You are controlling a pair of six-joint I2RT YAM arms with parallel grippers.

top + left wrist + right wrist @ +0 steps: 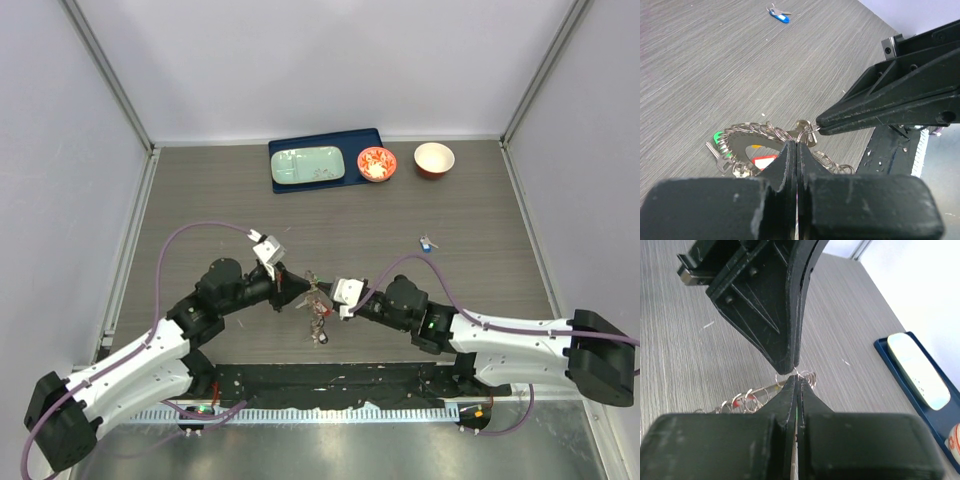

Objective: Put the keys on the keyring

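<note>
Close to the table's [200, 190] near edge, both arms reach inward and meet tip to tip. The left claw [796, 148] has its fingers pressed flat together with no gap between them. The right claw [796, 384] is closed the same way. A thin wire ring [801, 374] sits right where the two tips meet. I cannot tell whether one claw or both pinch it, because the tips cover the contact.

Just beside the tips is the keyring [742, 145], dark grey, its rim lined with small wire loops. The keys [716, 154] cluster around it: a plain silver one at the left, one with a green head at the rim, one with a red head below the hole, and a brassy one nearest the tips. From above, the bunch trails from the tips toward the near edge. It hangs clear of the table.

Farther out, right of centre, a blue key [427, 243] lies alone, well apart from the claws.

At the far edge sits a dark blue tray [360, 140] holding a pale green dish [308, 165]. A red patterned bowl [377, 164] is at the tray's right end. A white-lined bowl [434, 159] stands near it on the right, not touching.
</note>
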